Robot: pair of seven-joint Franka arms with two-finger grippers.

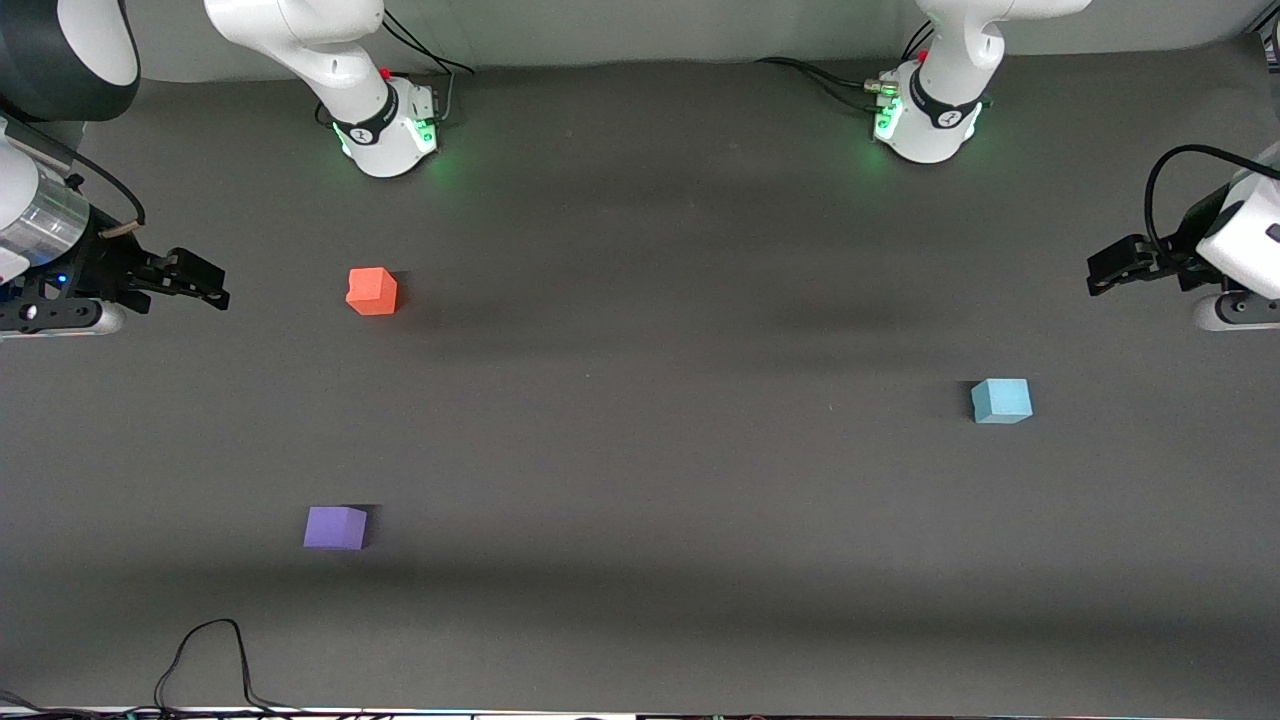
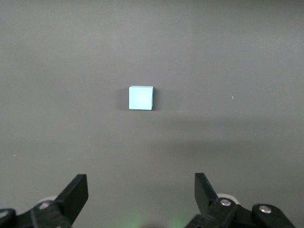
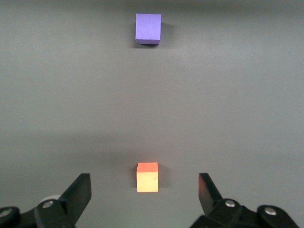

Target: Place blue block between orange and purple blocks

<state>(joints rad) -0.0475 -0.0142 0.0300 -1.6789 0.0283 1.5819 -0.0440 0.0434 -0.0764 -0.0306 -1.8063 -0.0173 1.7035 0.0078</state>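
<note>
The left gripper point(image 2: 140, 199) hangs wide open and empty over the table point(image 1: 640, 480) at the left arm's end — the blue block point(image 1: 1001, 400) lies apart from it, ahead of its fingers. The right gripper point(image 3: 141, 198), also spread wide and empty, waits over the right arm's end; the orange block point(image 1: 372, 291) sits near its fingers, the purple block point(image 1: 335, 527) well apart — nearer the front camera.
</note>
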